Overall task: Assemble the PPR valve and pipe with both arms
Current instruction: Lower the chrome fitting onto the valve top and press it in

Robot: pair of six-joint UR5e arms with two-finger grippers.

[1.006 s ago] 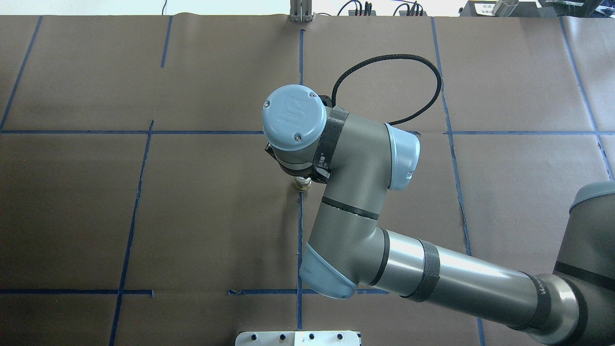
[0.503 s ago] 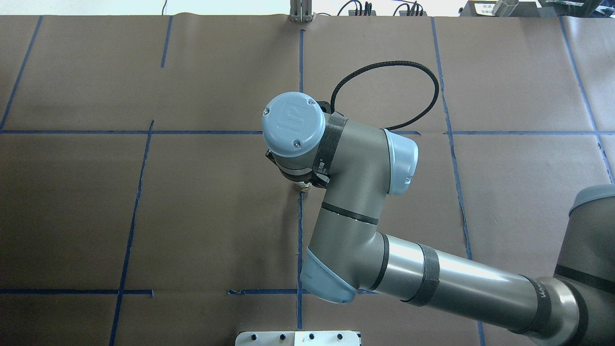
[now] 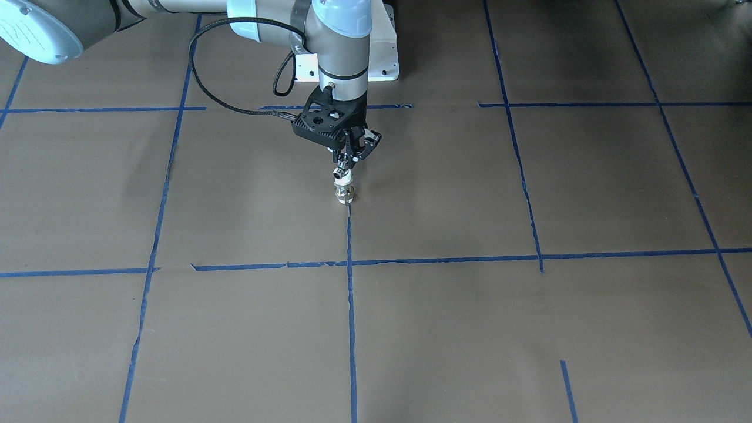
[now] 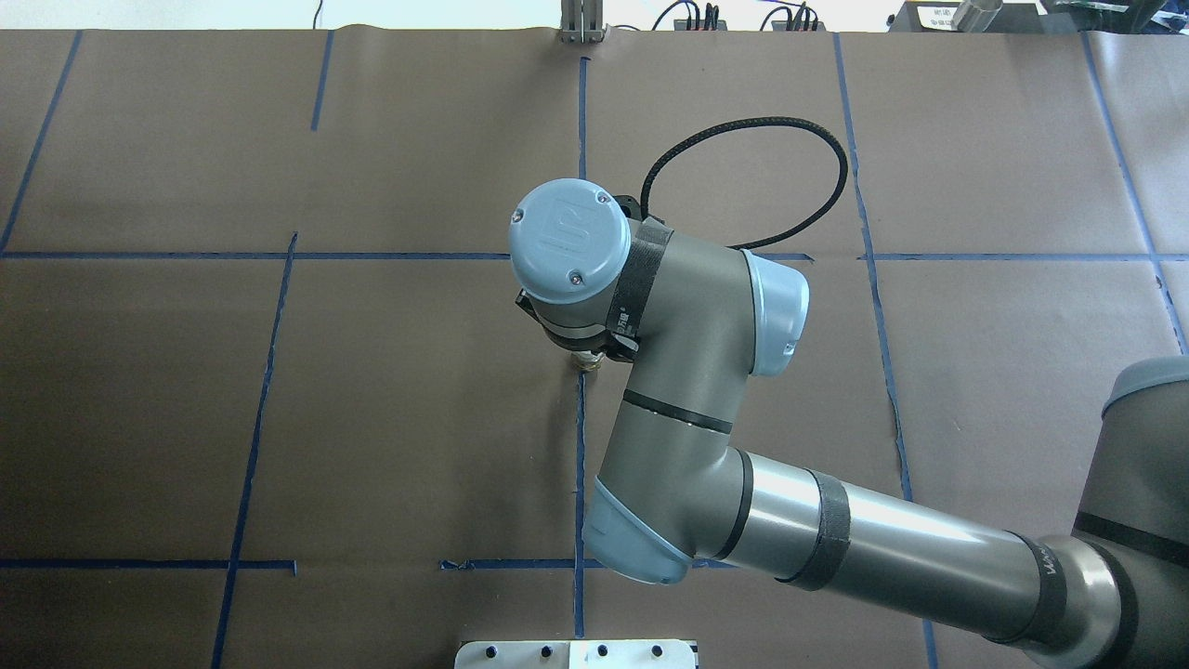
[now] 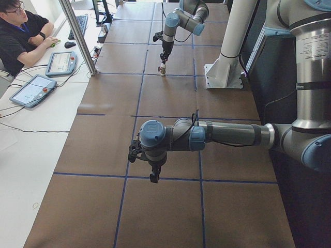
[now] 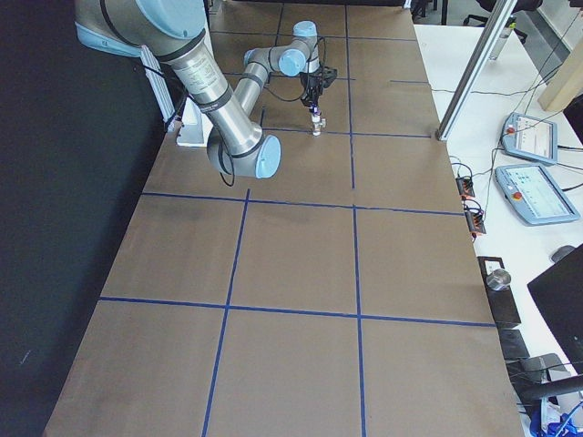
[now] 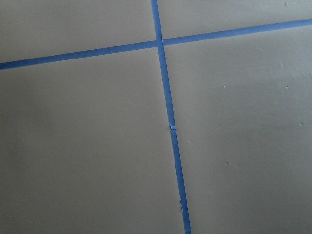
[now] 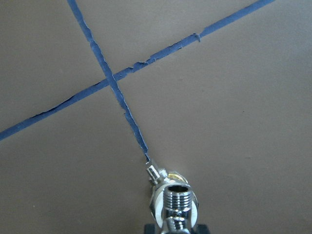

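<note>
Right gripper (image 3: 351,157) clamped on the pipe (image 3: 340,174), a light, stiff, prob. slick chrome pc best held mid-body, atop the PPR valve (image 3: 345,192) at centre of table (image 3: 529,329); left gripper (image 5: 154,176): empty, above the table, open or shut can't tell.

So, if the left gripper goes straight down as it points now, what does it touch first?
Most likely the table's brown paper, right by a blue tape line; nothing else shows below the left gripper.

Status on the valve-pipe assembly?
Right tool shut on pipe, pipe sitting atop upright valve. Left tool hovering apart over table, empty, open or shut unclear. Nothing visible blocking.
</note>
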